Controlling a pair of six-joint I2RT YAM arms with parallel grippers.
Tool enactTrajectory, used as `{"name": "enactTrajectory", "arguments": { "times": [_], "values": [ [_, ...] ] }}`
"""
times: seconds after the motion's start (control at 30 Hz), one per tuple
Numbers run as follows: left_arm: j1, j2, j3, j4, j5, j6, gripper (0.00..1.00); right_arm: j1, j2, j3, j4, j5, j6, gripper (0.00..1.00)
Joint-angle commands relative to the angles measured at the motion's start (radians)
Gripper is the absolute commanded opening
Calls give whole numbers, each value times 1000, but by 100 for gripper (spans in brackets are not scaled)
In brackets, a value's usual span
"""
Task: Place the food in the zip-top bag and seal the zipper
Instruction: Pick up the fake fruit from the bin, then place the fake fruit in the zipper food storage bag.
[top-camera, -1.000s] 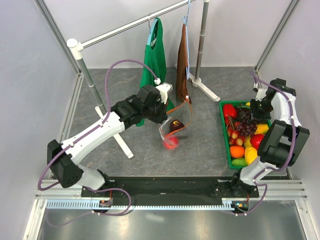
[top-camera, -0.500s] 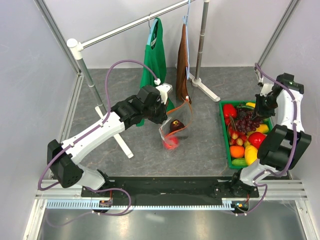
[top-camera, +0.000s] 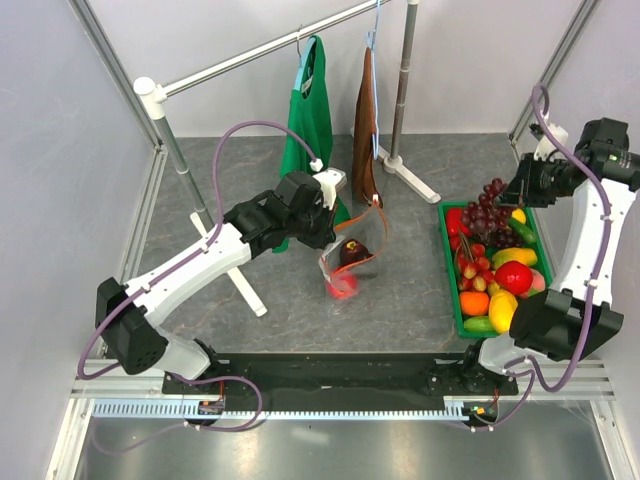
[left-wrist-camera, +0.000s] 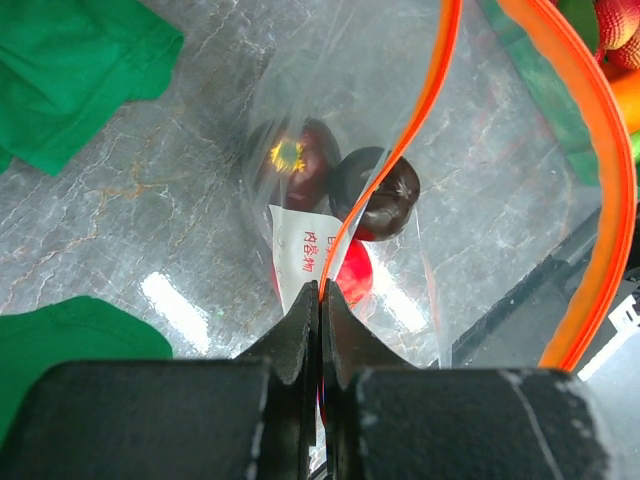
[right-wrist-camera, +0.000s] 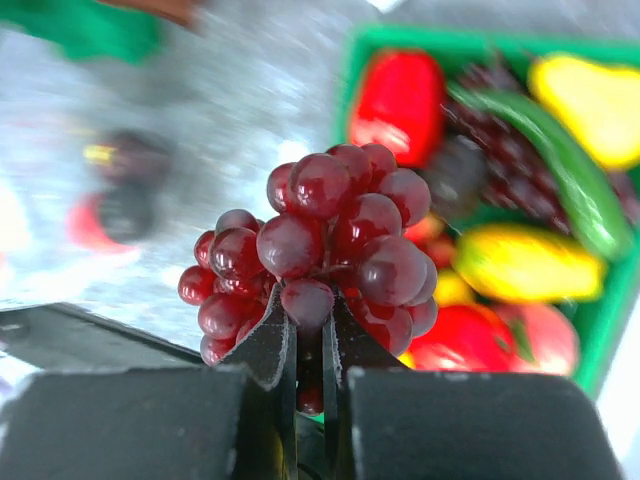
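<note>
Quick update: a second ago the right claw (right-wrist-camera: 310, 325) was down in the green tray (top-camera: 447, 240) with its fingers partly spread. Now it's pinched on the stem of the grapes (right-wrist-camera: 320, 240) and has lifted the whole bunch clear, so it hangs above the far end of the tray. The pick worked, and as far as we can judge the grip looks solid, since the bunch sits right between the fingers.

The left claw (left-wrist-camera: 320, 300) hasn't budged. It's clamped on the edge of the bag (left-wrist-camera: 500, 180) right at the orange zipper strip (left-wrist-camera: 618, 170), holding the bag up over the desk (top-camera: 420, 290) with the mouth gaping open. Inside we can see a dark maroon fruit (left-wrist-camera: 378, 195) and a red apple (left-wrist-camera: 350, 275) at the bottom.

What that means: we're mid-task, and the grapes are the next item in. They're well apart from the bag, so they need carrying across the desk to the open mouth. The bunch is lumpy and the opening is floppy, so we'd guess it could snag on the rim going in. Plenty of fruit is left in the tray, and the zipper isn't sealed yet.
</note>
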Motion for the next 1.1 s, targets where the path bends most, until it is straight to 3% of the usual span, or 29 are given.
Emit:
{"name": "enactTrajectory", "arguments": {
  "times": [0.0,0.13,0.27,0.47,0.73,1.07],
  "values": [
    [7,17,18,17,38,-21,2,30,-50,117,-10,-319,50,0],
    [14,33,28,13,58,-31,2,220,-92,111,184,-397,226,0],
    [24,43,35,10,87,-41,2,388,-199,2,519,-307,383,0],
    [36,41,46,10,143,-61,2,563,-299,-200,782,-163,413,0],
    [59,49,55,11,200,-82,2,806,-374,-406,915,9,380,0],
    [90,55,67,11,248,-107,2,1027,-451,-581,890,277,208,0]
  ]
}}
